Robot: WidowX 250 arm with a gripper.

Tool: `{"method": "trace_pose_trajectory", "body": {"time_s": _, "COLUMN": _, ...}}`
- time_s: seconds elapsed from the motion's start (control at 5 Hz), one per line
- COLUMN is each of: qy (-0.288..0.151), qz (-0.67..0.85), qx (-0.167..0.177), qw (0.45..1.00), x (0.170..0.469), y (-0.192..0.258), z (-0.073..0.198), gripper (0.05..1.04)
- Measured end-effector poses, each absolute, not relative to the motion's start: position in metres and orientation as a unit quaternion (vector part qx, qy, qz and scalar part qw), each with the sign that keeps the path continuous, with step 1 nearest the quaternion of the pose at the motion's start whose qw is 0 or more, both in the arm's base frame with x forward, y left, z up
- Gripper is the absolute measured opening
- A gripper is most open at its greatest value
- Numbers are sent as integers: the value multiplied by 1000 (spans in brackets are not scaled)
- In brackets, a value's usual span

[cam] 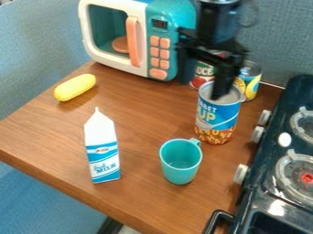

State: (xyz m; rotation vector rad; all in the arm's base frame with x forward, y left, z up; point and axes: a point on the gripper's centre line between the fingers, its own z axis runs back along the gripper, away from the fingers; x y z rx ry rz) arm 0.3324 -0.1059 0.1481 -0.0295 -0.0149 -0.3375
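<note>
Black gripper (220,93) hangs at the can's (218,116) top, whether clenched can't tell; likely grasp or release step, next move needing careful vertical alignment.

I'm seeing soft, bright light falling over the wooden tabletop (140,119), a faint shadow lying beside the corn cob (75,87), and glare glinting off the toy stove (276,208).

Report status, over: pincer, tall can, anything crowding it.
Pincer at top of tall can, contact unclear. Tall can upright. Close by: teal cup in front, red can and yellow-blue can behind.
</note>
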Motion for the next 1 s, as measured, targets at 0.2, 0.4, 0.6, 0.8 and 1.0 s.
{"method": "trace_pose_trajectory", "body": {"time_s": 0.2, "qy": -37, "qz": -177, "qx": -21, "qw": 983, "x": 336, "y": -124, "z": 142, "gripper": 1001}}
{"method": "trace_pose_trajectory", "body": {"time_s": 0.4, "qy": -58, "qz": -144, "qx": -18, "qw": 988, "x": 343, "y": -128, "z": 145, "gripper": 1001}}
{"method": "trace_pose_trajectory", "body": {"time_s": 0.6, "qy": -60, "qz": -142, "qx": -18, "qw": 988, "x": 343, "y": -129, "z": 145, "gripper": 1001}}
{"method": "trace_pose_trajectory", "body": {"time_s": 0.8, "qy": -59, "qz": -141, "qx": -19, "qw": 988, "x": 343, "y": -129, "z": 145, "gripper": 1001}}
{"method": "trace_pose_trajectory", "body": {"time_s": 1.0, "qy": -59, "qz": -142, "qx": -19, "qw": 988, "x": 343, "y": -130, "z": 145, "gripper": 1001}}
